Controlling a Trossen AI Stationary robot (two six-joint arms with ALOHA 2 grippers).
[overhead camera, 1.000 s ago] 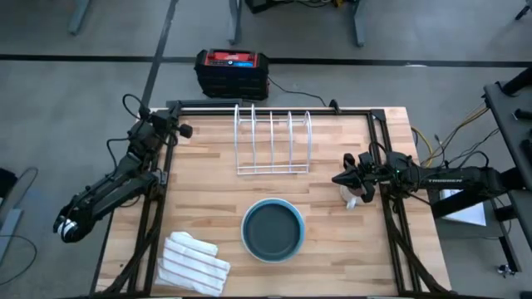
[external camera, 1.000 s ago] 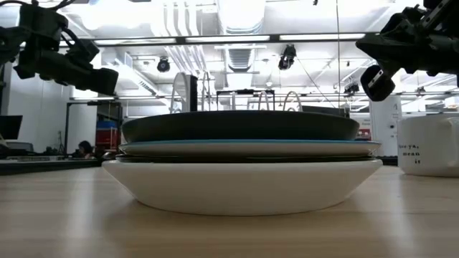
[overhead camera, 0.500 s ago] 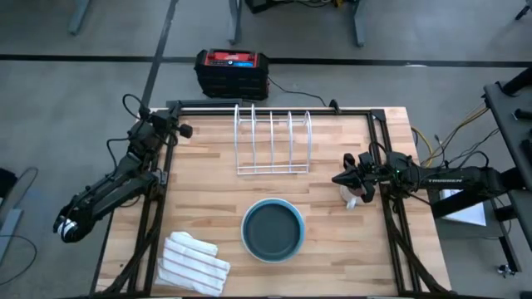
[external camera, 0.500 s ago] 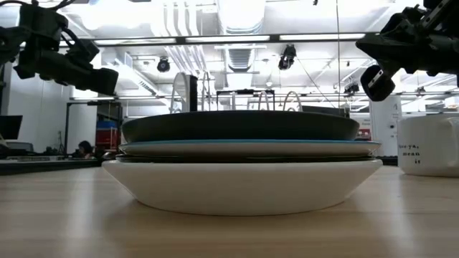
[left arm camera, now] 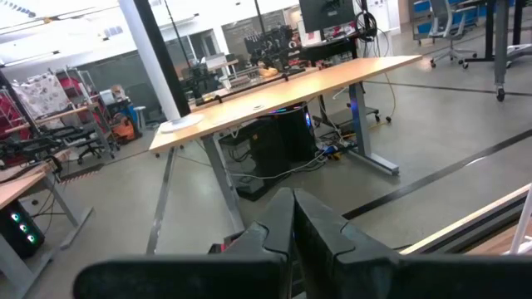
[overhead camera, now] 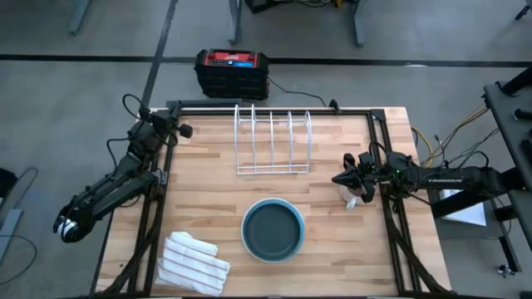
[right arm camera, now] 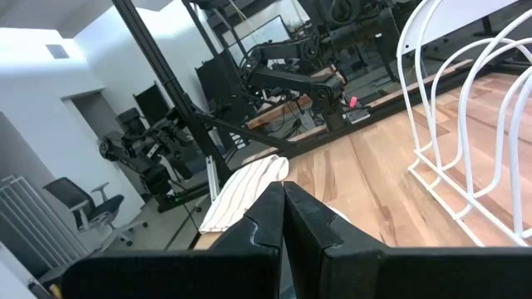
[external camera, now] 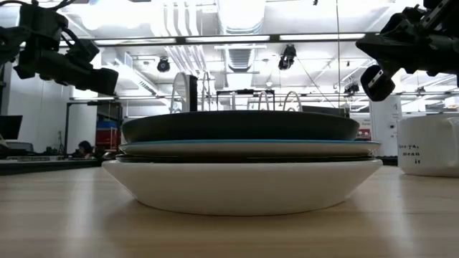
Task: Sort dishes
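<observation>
The dishes lie in one stack point(overhead camera: 273, 230) near the table's near edge. The dark blue-grey dish with the light blue rim point(external camera: 240, 125) is on top, a light blue dish point(external camera: 247, 147) lies under it, and a white dish point(external camera: 242, 185) rests on the table at the bottom; the red dish is hidden. My left gripper point(overhead camera: 184, 131) is shut and empty at the table's far left corner. My right gripper point(overhead camera: 337, 179) is shut and empty, above the table's right side beside the mug; its fingers point(right arm camera: 283, 212) meet.
A white wire dish rack point(overhead camera: 273, 141) stands at the far middle. A white mug point(overhead camera: 353, 196) stands at the right, below my right gripper. A folded white striped cloth point(overhead camera: 194, 263) lies at the near left corner. Bare wood lies between rack and stack.
</observation>
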